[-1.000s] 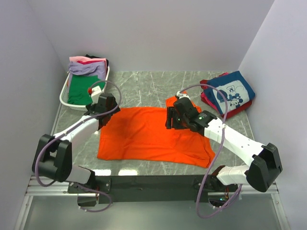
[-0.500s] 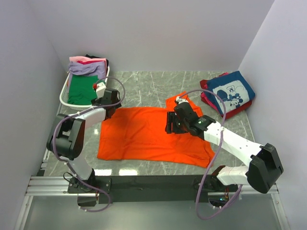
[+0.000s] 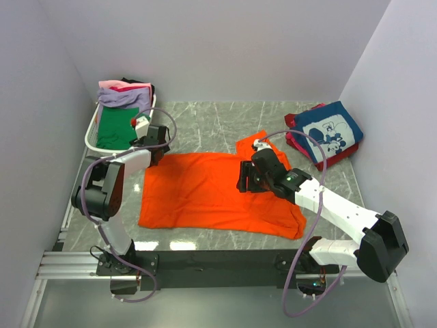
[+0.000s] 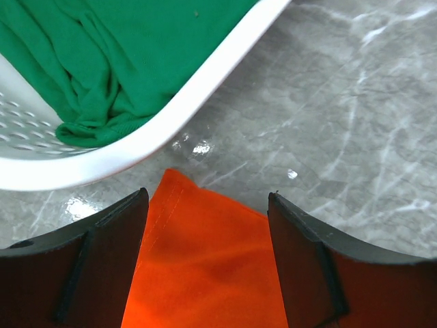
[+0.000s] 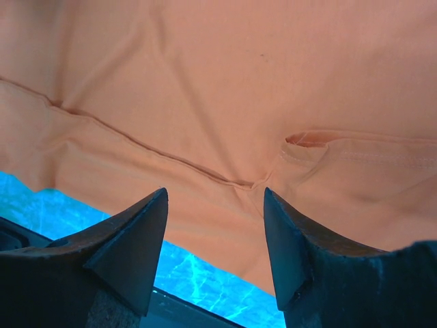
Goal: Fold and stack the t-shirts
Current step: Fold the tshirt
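The bright orange t-shirt (image 3: 212,195) lies spread flat in the middle of the table. My left gripper (image 3: 153,157) is open over its far-left corner, and in the left wrist view that orange corner (image 4: 205,266) lies between my open fingers (image 4: 109,239). My right gripper (image 3: 244,179) is open and well above the shirt's right part, near the sleeve (image 3: 251,145). In the right wrist view the shirt's cloth (image 5: 205,82), with a seam and a sleeve hem, fills the space above my open fingertips (image 5: 136,232). Neither gripper holds anything.
A white slatted basket (image 3: 91,137) at the far left holds green (image 3: 113,126), lavender (image 3: 123,99), pink and black tees; its rim (image 4: 171,116) is just beyond my left fingers. A folded navy printed tee (image 3: 332,130) lies on a red one (image 3: 298,142) at the far right.
My left arm has folded back and its gripper has moved down to the shirt's far-left corner beside the basket. My right gripper has shifted slightly towards me.
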